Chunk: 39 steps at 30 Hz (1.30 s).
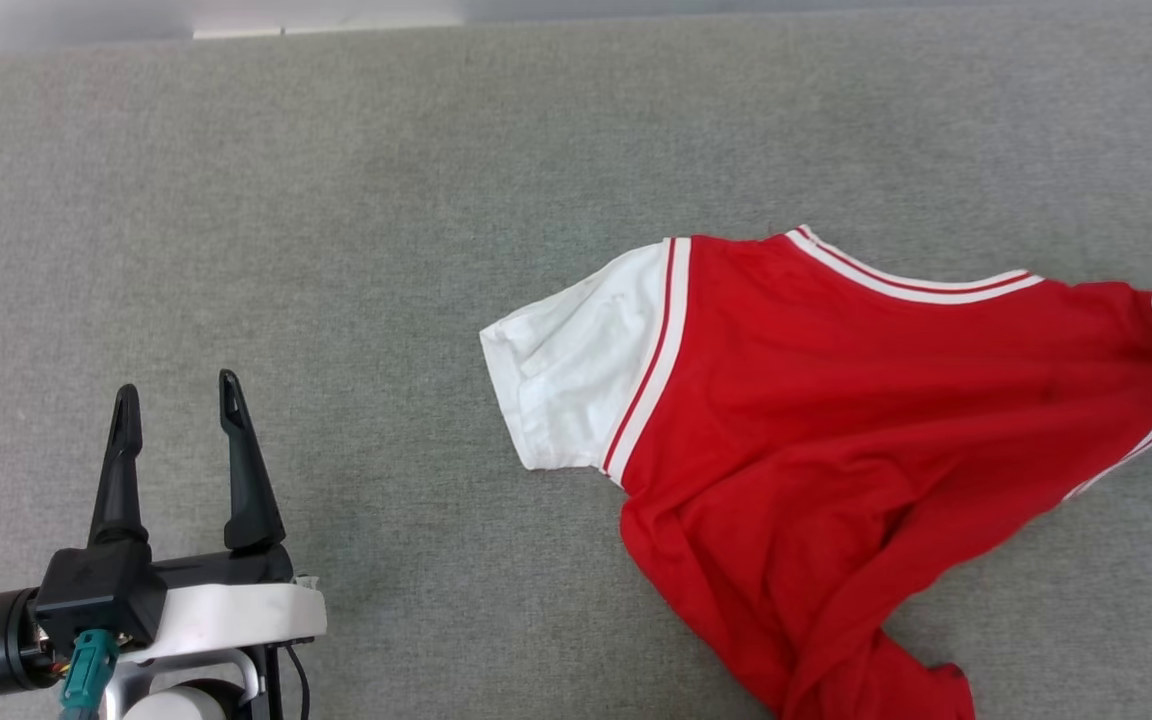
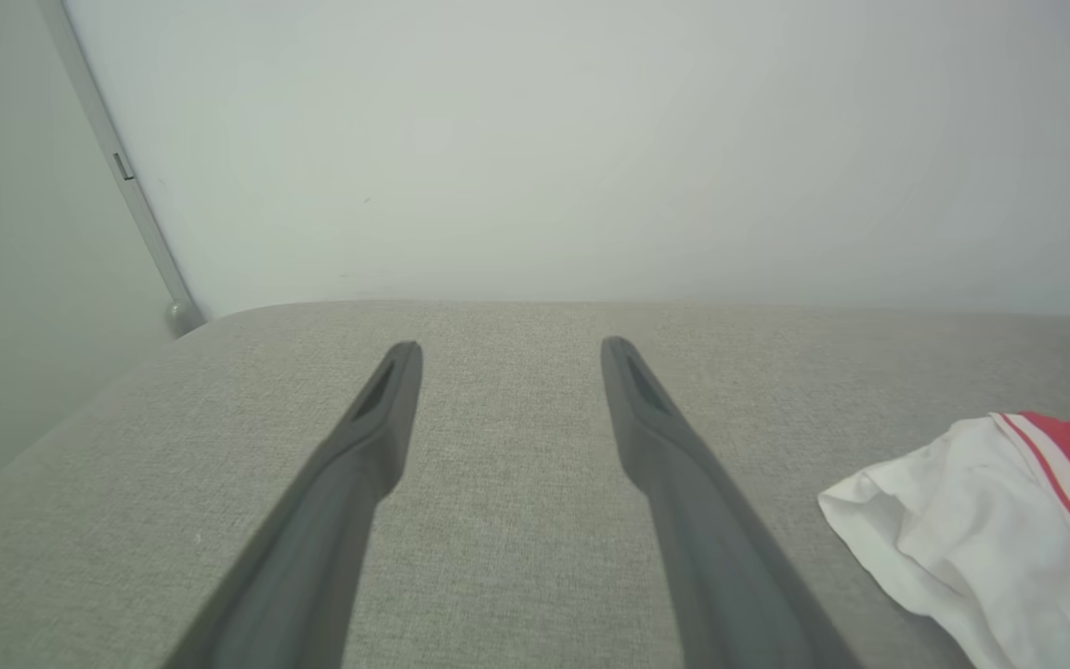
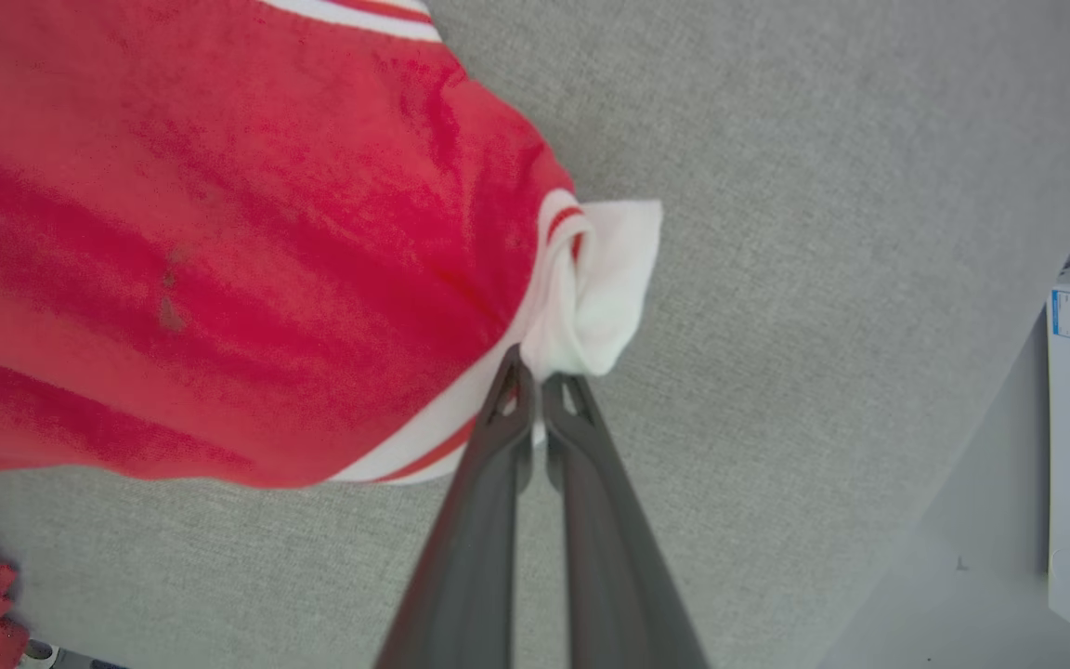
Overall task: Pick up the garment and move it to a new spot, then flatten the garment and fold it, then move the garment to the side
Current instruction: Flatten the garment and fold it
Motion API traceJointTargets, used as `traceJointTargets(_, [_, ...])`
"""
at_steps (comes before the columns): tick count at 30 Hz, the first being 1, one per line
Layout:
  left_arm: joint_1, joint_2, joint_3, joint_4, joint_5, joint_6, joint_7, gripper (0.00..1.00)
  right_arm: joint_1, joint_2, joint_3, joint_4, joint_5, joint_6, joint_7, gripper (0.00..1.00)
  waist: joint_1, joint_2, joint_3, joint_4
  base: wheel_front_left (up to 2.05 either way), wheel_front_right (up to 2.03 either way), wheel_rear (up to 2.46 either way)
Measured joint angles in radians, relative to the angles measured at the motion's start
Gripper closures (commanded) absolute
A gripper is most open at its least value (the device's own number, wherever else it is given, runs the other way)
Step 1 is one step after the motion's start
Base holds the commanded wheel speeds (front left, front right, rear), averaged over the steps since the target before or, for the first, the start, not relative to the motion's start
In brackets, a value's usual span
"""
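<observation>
Early days — the garment (image 1: 866,400) lies rumpled at the frame's right on the gray bench (image 1: 336,200), nothing flattened or folded. Right claw (image 3: 537,373) is clenched on its white sleeve (image 3: 614,269); left claw (image 1: 177,386) gapes empty, lower left.

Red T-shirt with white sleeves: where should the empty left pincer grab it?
On the red T-shirt, I'd take the free white sleeve's cuff, coming from the robot's left: it lies flat, facing the open left pincer, while the shut right pincer pinches the other sleeve.
</observation>
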Motion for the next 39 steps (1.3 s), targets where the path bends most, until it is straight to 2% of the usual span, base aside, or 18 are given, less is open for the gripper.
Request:
traceJointTargets(5, [-0.014, 0.000, 0.001, 0.008, 0.005, -0.003, 0.000, 0.00, 0.050, 0.118, -0.036, 0.192, -0.050, 0.000, -0.024, 1.00, 0.0000, 0.0000, 0.027, 0.017, 0.00, 0.00, 0.00])
traceJointTargets(10, [-0.021, 0.000, 0.018, 0.020, 0.010, -0.011, 0.000, 0.00, 0.069, 0.186, -0.070, 0.299, -0.077, 0.000, -0.084, 0.98, 0.0000, 0.0000, 0.026, 0.014, 0.00, 0.00, 0.00])
traceJointTargets(11, [-0.021, 0.001, 0.024, 0.024, 0.014, -0.012, 0.000, 0.00, 0.069, 0.195, -0.072, 0.308, -0.091, 0.000, -0.111, 0.42, 0.0000, 0.0000, 0.022, 0.010, 0.00, 0.00, 0.00])
traceJointTargets(12, [-0.021, 0.002, 0.028, 0.028, 0.018, -0.014, 0.000, 0.00, 0.070, 0.205, -0.075, 0.316, -0.100, 0.000, -0.140, 0.00, 0.0000, 0.0000, 0.016, 0.006, 0.00, 0.00, 0.00])
traceJointTargets(15, [-0.021, 0.012, 0.040, 0.036, 0.028, -0.023, 0.000, 0.00, 0.071, 0.223, -0.092, 0.313, -0.139, 0.000, -0.252, 0.00, 0.0000, 0.0000, -0.009, -0.006, 0.00, 0.00, 0.00])
traceJointTargets(20, [-0.034, 0.044, 0.062, 0.037, 0.035, -0.044, 0.000, 0.00, 0.056, 0.210, -0.134, 0.244, -0.230, 0.000, -0.448, 0.00, 0.0000, 0.0000, -0.049, -0.033, 0.00, 0.00, 0.00])
traceJointTargets(26, [-0.099, 0.104, 0.060, 0.067, 0.039, -0.091, 0.000, 0.00, 0.072, 0.252, -0.276, 0.151, -0.352, 0.000, -0.678, 0.00, 0.0000, 0.0000, -0.077, -0.071, 0.00, 0.00, 0.00])
traceJointTargets(32, [-0.216, 0.174, 0.027, 0.114, 0.047, -0.146, 0.080, 0.00, 0.162, 0.393, -0.541, 0.084, -0.550, 0.000, -0.899, 0.00, 0.0000, 0.0000, -0.082, -0.099, 0.00, 0.00, 0.00])
traceJointTargets(39, [-0.342, 0.251, -0.048, 0.151, 0.021, -0.208, 0.261, 0.00, 0.374, 0.580, -0.803, -0.095, -0.778, 0.000, -0.955, 0.00, 0.0000, 0.0000, -0.075, -0.115, 0.00, 0.00, 0.00])
